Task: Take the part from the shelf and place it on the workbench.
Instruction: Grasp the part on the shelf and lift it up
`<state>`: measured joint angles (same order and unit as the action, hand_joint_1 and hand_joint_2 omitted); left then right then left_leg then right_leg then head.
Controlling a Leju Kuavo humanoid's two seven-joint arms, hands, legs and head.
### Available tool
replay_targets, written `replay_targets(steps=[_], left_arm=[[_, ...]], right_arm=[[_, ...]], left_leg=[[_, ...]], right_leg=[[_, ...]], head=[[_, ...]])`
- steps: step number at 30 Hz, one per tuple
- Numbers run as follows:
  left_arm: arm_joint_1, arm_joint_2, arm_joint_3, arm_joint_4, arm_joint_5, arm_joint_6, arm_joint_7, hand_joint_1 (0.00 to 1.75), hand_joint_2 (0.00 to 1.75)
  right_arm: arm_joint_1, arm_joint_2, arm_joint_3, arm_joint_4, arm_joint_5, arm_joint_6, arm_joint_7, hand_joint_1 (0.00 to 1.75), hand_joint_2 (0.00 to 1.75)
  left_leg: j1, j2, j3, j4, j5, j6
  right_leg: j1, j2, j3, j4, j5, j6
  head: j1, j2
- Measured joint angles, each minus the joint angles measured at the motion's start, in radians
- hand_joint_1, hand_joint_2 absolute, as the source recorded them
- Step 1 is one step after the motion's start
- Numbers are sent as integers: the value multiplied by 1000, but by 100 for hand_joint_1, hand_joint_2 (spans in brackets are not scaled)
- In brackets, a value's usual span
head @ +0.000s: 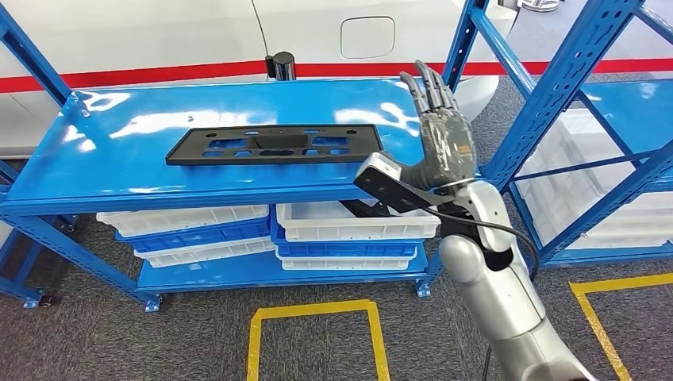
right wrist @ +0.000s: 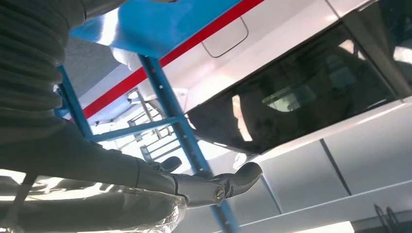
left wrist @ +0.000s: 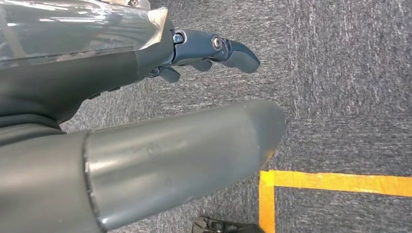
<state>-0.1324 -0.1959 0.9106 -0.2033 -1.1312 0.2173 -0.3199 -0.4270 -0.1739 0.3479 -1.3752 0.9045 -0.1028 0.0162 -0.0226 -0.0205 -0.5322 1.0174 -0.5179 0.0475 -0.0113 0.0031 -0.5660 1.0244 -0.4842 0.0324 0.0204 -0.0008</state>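
Black plastic panel [head: 272, 144], the part we are after, lies flat on the top board of the blue shelf [head: 95, 175], roughly at its middle and set a little back from the front edge. We judge it long, thin and flat, pierced by several cut-outs, so probably light and fairly stiff, though a piece this long may flex or tip if lifted from one end. Its surface looks smooth and the board under it is glossy, so it could slide when pushed. We would take hold at the long front edge near the middle, or hook fingers through one of the cut-outs, to keep it balanced.

Below it, white trays [head: 355, 221] sit stacked on the lower level.

Our right hand [head: 443, 136] is raised beside the panel's right end, apart from it, fingers spread and holding nothing. Our left hand [left wrist: 214, 53] hangs over the grey carpet, fingers apart and empty as far as we can see.
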Motion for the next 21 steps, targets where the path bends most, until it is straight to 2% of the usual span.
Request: replay_targets(steps=[4, 8, 14, 18, 21], left_arm=[[1, 9, 0, 0, 3, 0, 4, 0, 0], [1, 13, 0, 0, 5, 1, 4, 0, 0], [3, 25, 1, 0, 19, 9, -1, 0, 0], [4, 32, 2, 0, 26, 10, -7, 0, 0], [3, 33, 2, 0, 32, 11, -6, 0, 0]], right_arm=[[69, -30, -61, -91, -23, 3, -21, 0, 175], [97, -45, -85, -143, -29, 5, -28, 0, 175], [109, -71, -93, -210, -91, 6, -66, 0, 175], [103, -75, -86, -237, -113, 26, -86, 0, 175], [75, -77, -61, -241, -138, 50, -103, 0, 175]], left_leg=[[0, 0, 0, 0, 0, 0], [0, 1, 0, 0, 0, 0], [-4, 0, 0, 2, -1, 1], [-9, 1, -1, 1, -1, 9], [-8, 1, 0, -10, 8, 7]], right_leg=[[0, 0, 0, 0, 0, 0], [0, 0, 0, -1, 0, 0], [-4, 0, 0, -1, 2, 3], [-9, 1, 0, -4, 4, 7], [-4, 1, 1, -10, 8, 8]], head=[[0, 0], [0, 0], [0, 0], [0, 0], [0, 0]])
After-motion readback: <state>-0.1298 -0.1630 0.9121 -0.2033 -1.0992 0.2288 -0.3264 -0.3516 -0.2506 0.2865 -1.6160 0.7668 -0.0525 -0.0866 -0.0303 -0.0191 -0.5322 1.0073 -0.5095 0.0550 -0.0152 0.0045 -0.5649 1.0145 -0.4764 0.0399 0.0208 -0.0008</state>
